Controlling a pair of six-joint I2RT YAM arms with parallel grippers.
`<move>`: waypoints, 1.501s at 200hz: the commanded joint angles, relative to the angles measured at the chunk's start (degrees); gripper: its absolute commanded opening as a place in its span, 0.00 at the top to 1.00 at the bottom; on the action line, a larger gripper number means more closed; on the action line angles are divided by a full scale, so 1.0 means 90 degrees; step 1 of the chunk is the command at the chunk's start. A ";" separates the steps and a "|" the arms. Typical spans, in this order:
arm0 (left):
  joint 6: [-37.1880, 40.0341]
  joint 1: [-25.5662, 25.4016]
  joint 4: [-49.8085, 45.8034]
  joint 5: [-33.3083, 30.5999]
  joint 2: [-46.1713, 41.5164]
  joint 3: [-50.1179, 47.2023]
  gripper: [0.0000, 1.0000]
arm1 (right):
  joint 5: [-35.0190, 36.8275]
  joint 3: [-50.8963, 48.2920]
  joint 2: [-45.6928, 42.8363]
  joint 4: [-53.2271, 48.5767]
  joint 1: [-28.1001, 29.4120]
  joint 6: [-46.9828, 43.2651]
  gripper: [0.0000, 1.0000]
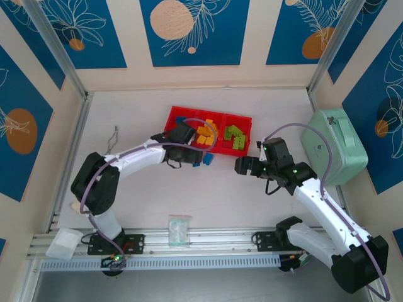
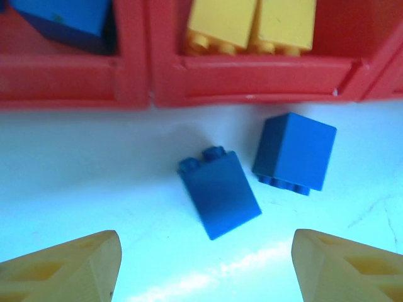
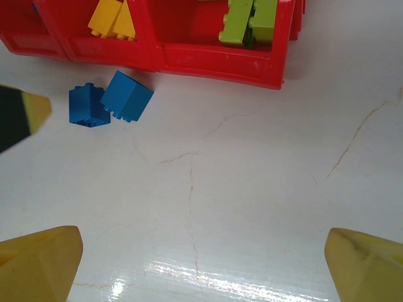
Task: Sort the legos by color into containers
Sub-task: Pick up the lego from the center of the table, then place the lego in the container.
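The red tray (image 1: 172,114) lies at the table's middle back, its compartments side by side. The left one holds a blue lego (image 2: 63,19), the middle one orange-yellow legos (image 1: 206,133), the right one lime green legos (image 1: 236,137). Two blue legos lie loose on the table just in front of the tray's near wall (image 2: 252,78): one (image 2: 219,192) on its side and a second (image 2: 295,151) to its right. My left gripper (image 2: 204,270) hovers open just short of them, holding nothing. My right gripper (image 3: 201,264) is open over bare table, right of the blue pair (image 3: 110,100).
A mint-green case (image 1: 334,146) stands at the right wall. A clear plastic bag (image 1: 179,229) lies near the front rail between the arm bases. The tip of a left finger (image 3: 25,113) shows at the left edge of the right wrist view.
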 commanded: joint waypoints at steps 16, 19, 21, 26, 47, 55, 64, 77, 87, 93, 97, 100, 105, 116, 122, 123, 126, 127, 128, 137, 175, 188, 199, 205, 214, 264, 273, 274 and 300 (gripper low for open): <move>-0.0598 -0.0010 -0.0206 0.0141 0.0720 0.0418 0.28 | -0.0326 -0.0252 -0.0139 0.0119 0.0050 0.0078 0.01; -0.0622 -0.0006 -0.0206 0.0150 0.0761 0.0429 0.28 | -0.0330 -0.0258 -0.0138 0.0110 0.0049 0.0070 0.01; -0.0649 -0.0009 -0.0201 0.0151 0.0789 0.0437 0.28 | -0.0330 -0.0261 -0.0145 0.0109 0.0049 0.0069 0.01; -0.0702 -0.0006 -0.0171 0.0155 0.0836 0.0441 0.28 | -0.0330 -0.0278 -0.0150 0.0100 0.0049 0.0053 0.01; -0.0807 -0.0007 -0.0159 0.0009 0.0994 0.0509 0.29 | -0.0311 -0.0298 -0.0188 0.0015 0.0039 -0.0041 0.01; -0.0802 -0.0010 -0.0218 -0.0015 0.1084 0.0581 0.29 | -0.0315 -0.0297 -0.0203 -0.0007 0.0039 -0.0085 0.01; -0.0782 -0.0005 -0.0256 0.0012 0.1194 0.0669 0.31 | -0.0339 -0.0298 -0.0226 -0.0025 0.0034 -0.0134 0.01; -0.0713 -0.0005 -0.0305 0.0107 0.1349 0.0782 0.33 | -0.0359 -0.0304 -0.0251 -0.0027 0.0039 -0.0150 0.01; -0.0636 0.0004 -0.0430 0.0131 0.1481 0.0892 0.35 | -0.0379 -0.0308 -0.0263 -0.0028 0.0029 -0.0150 0.01; -0.0590 0.0012 -0.0535 0.0101 0.1556 0.0976 0.36 | -0.0394 -0.0293 -0.0261 -0.0020 0.0029 -0.0149 0.01; -0.0551 0.0024 -0.0597 0.0063 0.1596 0.1009 0.38 | -0.0420 -0.0301 -0.0253 -0.0018 0.0029 -0.0138 0.01; -0.0530 0.0032 -0.0637 0.0036 0.1616 0.1031 0.38 | -0.0430 -0.0304 -0.0251 -0.0010 0.0029 -0.0140 0.01; -0.0505 0.0049 -0.0692 -0.0008 0.1634 0.1053 0.40 | -0.0455 -0.0311 -0.0247 0.0000 0.0029 -0.0135 0.01; -0.0436 0.0104 -0.0745 -0.0070 0.1648 0.1032 0.45 | -0.0467 -0.0329 -0.0231 0.0015 0.0029 -0.0121 0.01; -0.0401 0.0142 -0.0755 -0.0097 0.1623 0.0995 0.48 | -0.0471 -0.0346 -0.0239 0.0025 0.0029 -0.0111 0.01; -0.0399 0.0154 -0.0755 -0.0100 0.1614 0.0986 0.49 | -0.0474 -0.0351 -0.0240 0.0028 0.0029 -0.0106 0.01; -0.0378 0.0176 -0.0757 -0.0103 0.1593 0.0959 0.51 | -0.0477 -0.0361 -0.0233 0.0038 0.0032 -0.0096 0.01; -0.0373 0.0176 -0.0756 -0.0103 0.1585 0.0948 0.51 | -0.0482 -0.0359 -0.0232 0.0034 0.0035 -0.0094 0.01; -0.0365 0.0185 -0.0751 -0.0103 0.1580 0.0938 0.52 | -0.0484 -0.0363 -0.0227 0.0037 0.0032 -0.0093 0.01; -0.0310 0.0260 -0.0746 -0.0079 0.1521 0.0853 0.55 | -0.0487 -0.0380 -0.0223 0.0058 0.0032 -0.0089 0.01; -0.0140 0.0433 -0.0756 -0.0114 0.1154 0.0438 0.64 | -0.0642 -0.0292 -0.0061 0.0075 0.0036 -0.0120 0.01; -0.0102 0.0446 -0.0723 -0.0208 0.0904 0.0244 0.66 | -0.0630 -0.0226 0.0019 0.0018 0.0044 -0.0140 0.01; -0.0011 0.0465 -0.0630 -0.0186 0.0660 0.0094 0.67 | -0.0629 -0.0189 0.0061 0.0011 0.0049 -0.0146 0.01; 0.0106 0.0472 -0.0562 -0.0070 0.0535 0.0053 0.67 | -0.0631 -0.0168 0.0079 0.0025 0.0049 -0.0149 0.01; 0.0265 0.0484 -0.0546 0.0093 0.0391 0.0080 0.67 | -0.0642 -0.0170 0.0098 0.0071 0.0067 -0.0147 0.01; 0.0697 0.0890 -0.1002 0.0186 -0.0021 0.0768 0.67 | -0.0634 0.0104 0.0376 0.0090 0.0250 -0.0157 0.01; 0.0776 0.1042 -0.1061 0.0227 -0.0032 0.0929 0.67 | -0.0628 0.0131 0.0403 0.0071 0.0295 -0.0185 0.01; 0.0785 0.1068 -0.1069 0.0223 -0.0024 0.0948 0.67 | -0.0636 0.0131 0.0403 0.0070 0.0294 -0.0187 0.01; 0.0943 0.1462 -0.1281 0.0300 0.0306 0.1657 0.67 | -0.0626 0.0170 0.0413 -0.0010 0.0384 -0.0207 0.01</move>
